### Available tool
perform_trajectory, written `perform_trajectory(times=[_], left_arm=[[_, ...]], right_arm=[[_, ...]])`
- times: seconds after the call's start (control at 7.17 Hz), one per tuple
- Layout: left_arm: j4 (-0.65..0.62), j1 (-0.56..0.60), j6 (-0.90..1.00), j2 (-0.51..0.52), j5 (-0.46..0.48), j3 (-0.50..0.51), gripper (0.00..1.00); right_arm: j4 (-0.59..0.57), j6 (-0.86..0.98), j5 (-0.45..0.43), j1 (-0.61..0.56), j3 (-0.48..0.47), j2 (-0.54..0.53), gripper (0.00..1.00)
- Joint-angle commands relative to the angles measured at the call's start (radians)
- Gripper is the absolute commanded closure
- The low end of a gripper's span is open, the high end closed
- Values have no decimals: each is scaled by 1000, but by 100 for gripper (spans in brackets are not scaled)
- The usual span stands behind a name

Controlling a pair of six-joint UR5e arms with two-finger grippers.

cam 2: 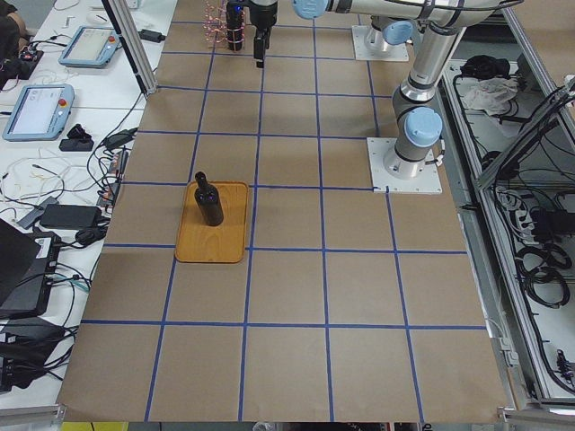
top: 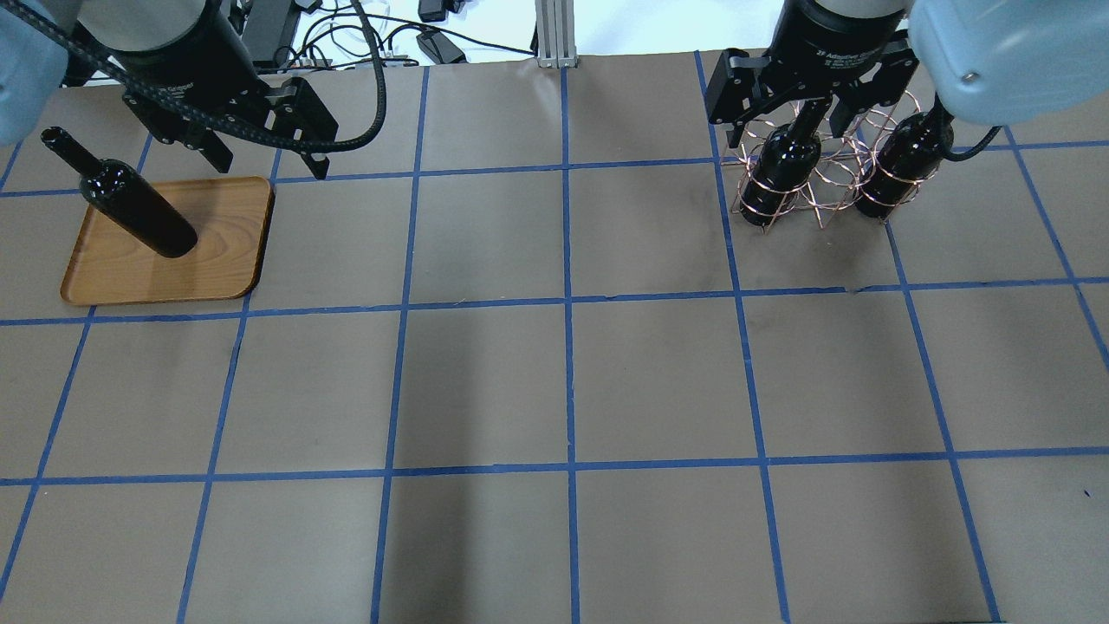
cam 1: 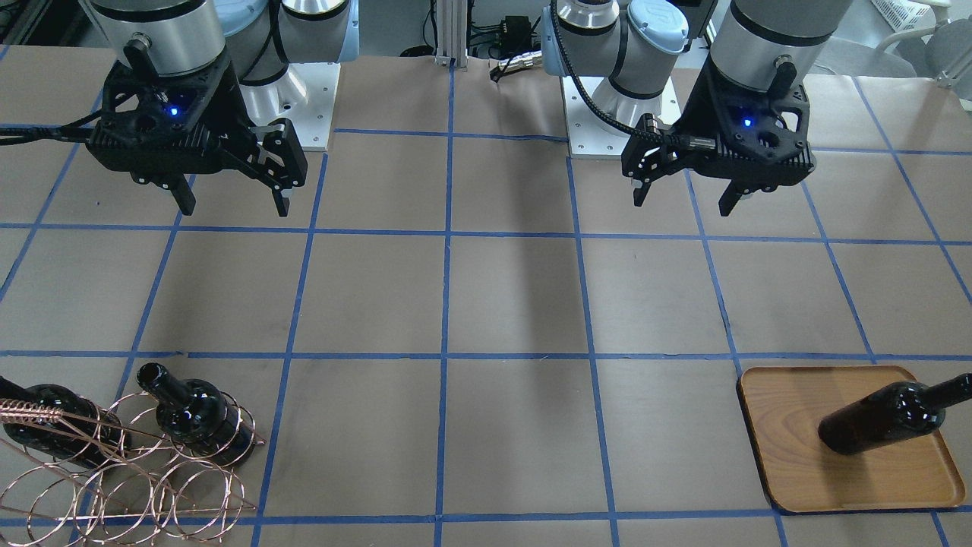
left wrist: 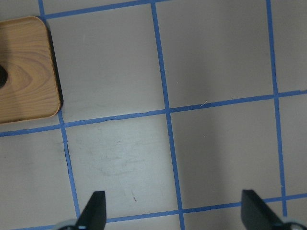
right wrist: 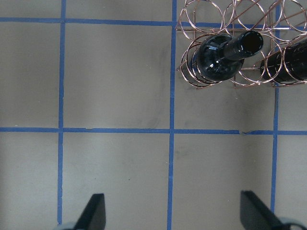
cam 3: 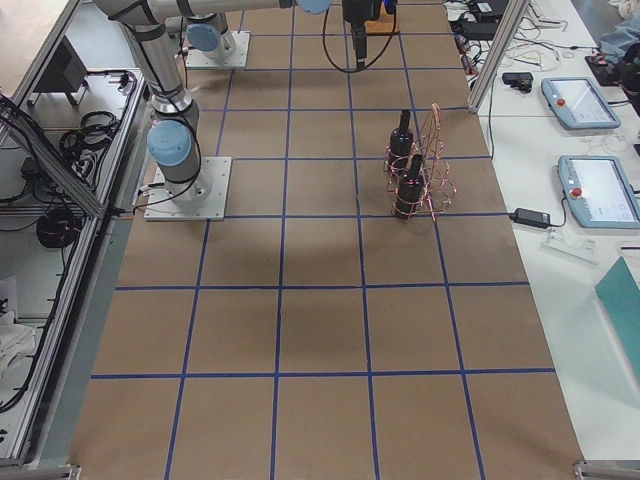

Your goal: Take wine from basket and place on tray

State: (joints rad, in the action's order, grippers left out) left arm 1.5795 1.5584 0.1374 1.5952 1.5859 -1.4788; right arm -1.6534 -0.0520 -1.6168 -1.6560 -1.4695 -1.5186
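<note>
1. Ahead and left of the left gripper's [cam 1: 683, 199] wide-apart, empty jaws, a wine bottle [top: 139, 208] stands upright on the wooden tray [top: 217, 251]. It is glossy black glass, label-less, narrow-necked and open-mouthed.
2. Ahead and right of the right gripper's [cam 1: 234, 205] parted, empty jaws, two matching bottles [right wrist: 218, 60] [right wrist: 288, 64] sit in the copper wire basket [top: 827, 178].

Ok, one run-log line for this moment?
left fingers: open, empty | right fingers: open, empty | tray: one wine upright | basket: two wines
</note>
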Motion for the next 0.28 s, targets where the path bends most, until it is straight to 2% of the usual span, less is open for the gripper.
perform_trajectory(times=[0.0, 0.14], left_arm=[[-1, 0, 1, -3, 0, -1, 0], [-3, 0, 2, -4, -1, -1, 0]], right_arm=[[0, -2, 0, 1, 0, 0, 0], [0, 0, 0, -1, 0, -2, 0]])
